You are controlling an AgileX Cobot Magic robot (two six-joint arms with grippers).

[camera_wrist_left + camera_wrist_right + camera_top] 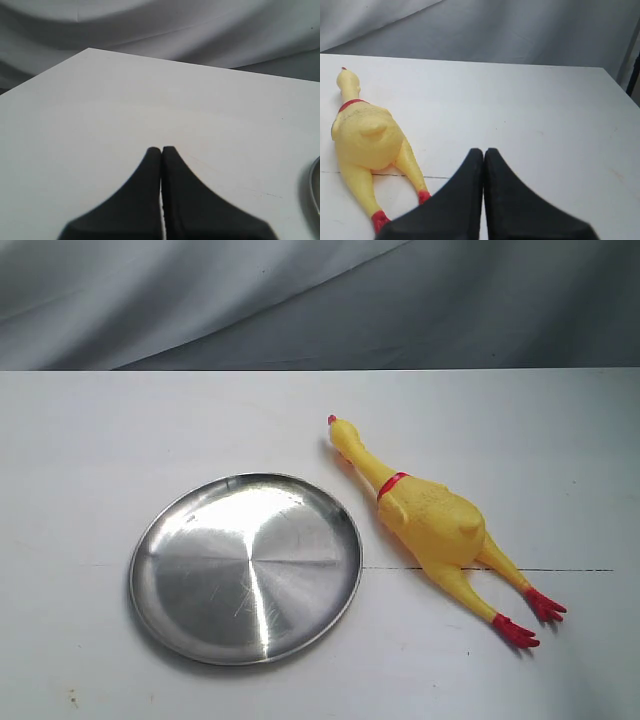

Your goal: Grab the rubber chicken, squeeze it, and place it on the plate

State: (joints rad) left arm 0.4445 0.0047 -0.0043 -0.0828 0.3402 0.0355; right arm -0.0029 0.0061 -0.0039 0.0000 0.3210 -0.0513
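Observation:
The yellow rubber chicken (432,517) lies flat on the white table, head toward the far side, red feet toward the near right. It also shows in the right wrist view as the rubber chicken (366,137). The round steel plate (160,540) rests just left of it, apart from it; a sliver of the plate's rim (315,187) appears in the left wrist view. My left gripper (161,150) is shut with nothing in it, over bare table. My right gripper (483,151) is also shut and empty, beside the chicken's feet. Neither gripper appears in the exterior view.
A white table (100,430) carries everything, with a thin dark seam line (560,570) across it near the chicken's legs. Grey cloth (300,300) hangs behind the far edge.

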